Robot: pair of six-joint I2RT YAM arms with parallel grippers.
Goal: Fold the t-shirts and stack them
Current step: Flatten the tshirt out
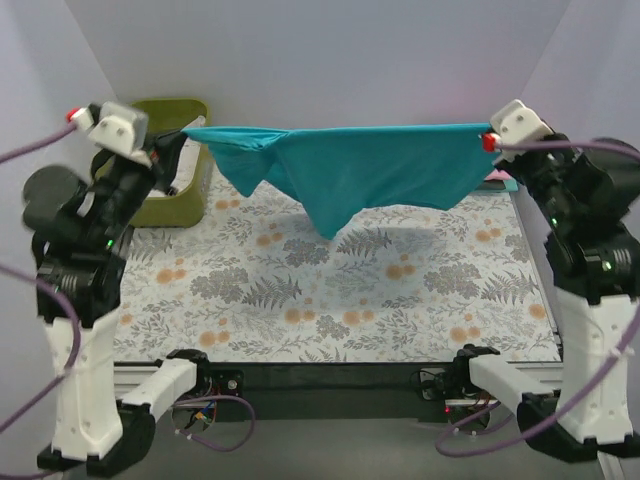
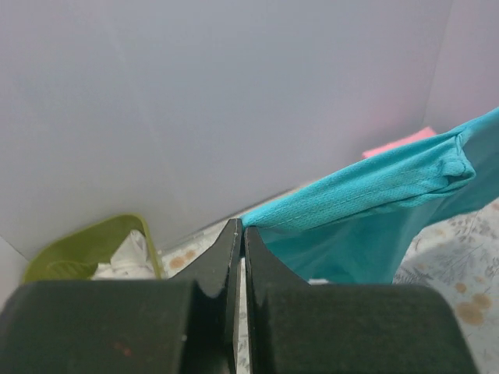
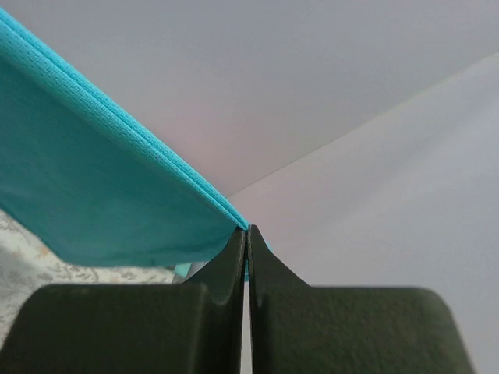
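aloft, the left tool (image 2: 239, 228) and right tool (image 3: 247, 231) each clamp tight on the teal t-shirt (image 1: 370, 170), stretched above the tabletop (image 1: 300, 300).

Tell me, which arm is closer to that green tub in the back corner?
Left. The left end effector sits right by the green tub, pinching one end of the teal t-shirt. The right end effector pinches the other end, across the table from the tub.
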